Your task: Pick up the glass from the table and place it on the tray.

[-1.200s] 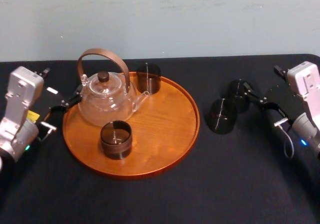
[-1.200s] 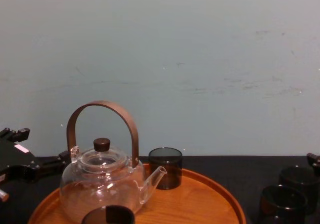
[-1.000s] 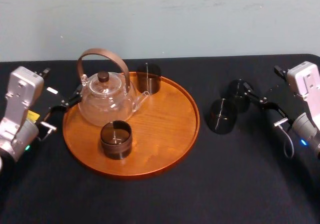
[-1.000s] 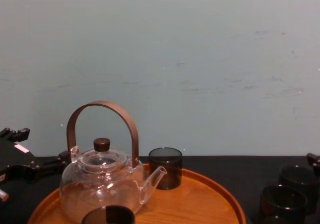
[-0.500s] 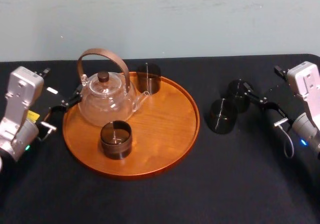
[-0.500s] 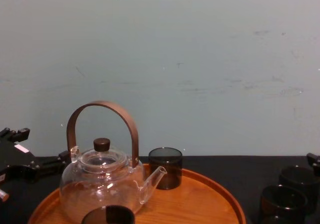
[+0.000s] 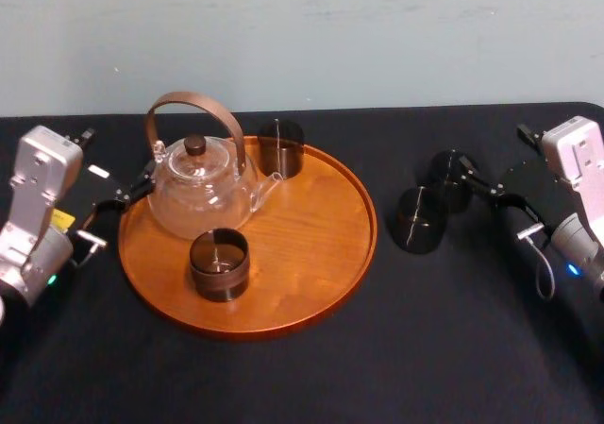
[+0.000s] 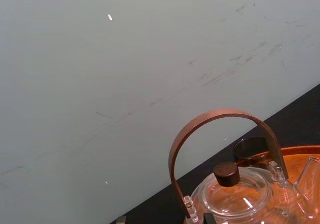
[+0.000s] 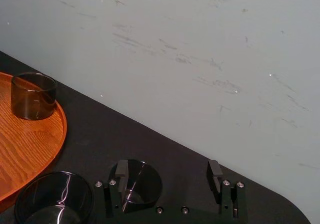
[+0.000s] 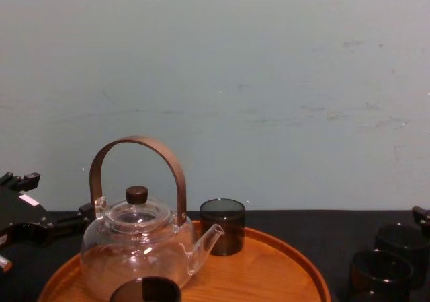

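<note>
We see right gripper [image 9: 168, 170] over table [image 7: 311, 377], fingers spread, one just beside farther smoky glass [image 9: 145, 185]; left gripper [image 7: 118, 158], fingers spread, beside tray [image 7: 311, 240] rim.

No words, numbers, brand names or signs can be read. On the left arm [image 7: 36, 212], just to the left of the tray [image 7: 311, 235], there is a small white label [image 7: 98, 171] and a small yellow sticker [image 7: 61, 219]. Any print on them is too small to make out.
</note>
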